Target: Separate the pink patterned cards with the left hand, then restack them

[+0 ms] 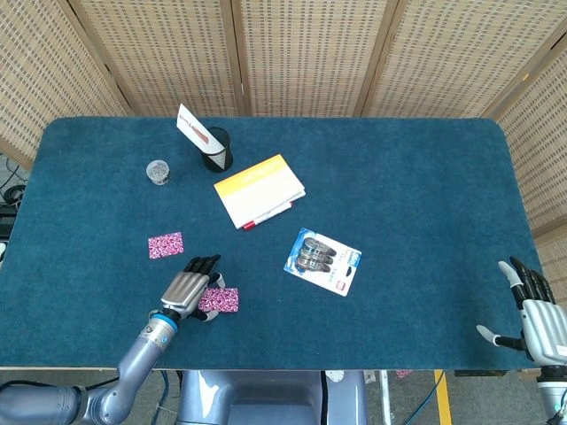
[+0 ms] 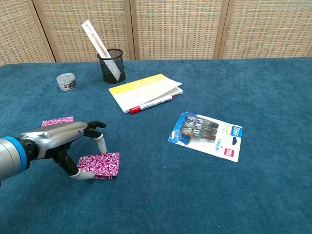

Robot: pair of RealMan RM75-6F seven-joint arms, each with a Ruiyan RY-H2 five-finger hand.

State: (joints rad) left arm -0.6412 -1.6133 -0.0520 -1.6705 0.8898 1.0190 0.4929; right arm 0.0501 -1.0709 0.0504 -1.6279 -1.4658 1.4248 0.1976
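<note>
One pink patterned card (image 1: 166,245) (image 2: 57,121) lies alone on the blue table at the left. Nearer the front edge, two pink cards (image 1: 222,300) (image 2: 101,164) lie roughly stacked. My left hand (image 1: 188,288) (image 2: 61,140) arches over their left side. Its thumb touches the near-left edge and a fingertip (image 2: 101,144) touches the far edge, pinching the top card. My right hand (image 1: 533,307) hangs above the table's front right corner, fingers apart and holding nothing. The chest view does not show it.
A black mesh pen cup (image 1: 217,149) (image 2: 111,66) and a small round jar (image 1: 159,172) (image 2: 66,81) stand at the back left. A yellow notebook (image 1: 259,189) (image 2: 145,91) with a red pen (image 2: 151,103) lies mid-table. A blister pack (image 1: 323,260) (image 2: 207,135) lies to its right.
</note>
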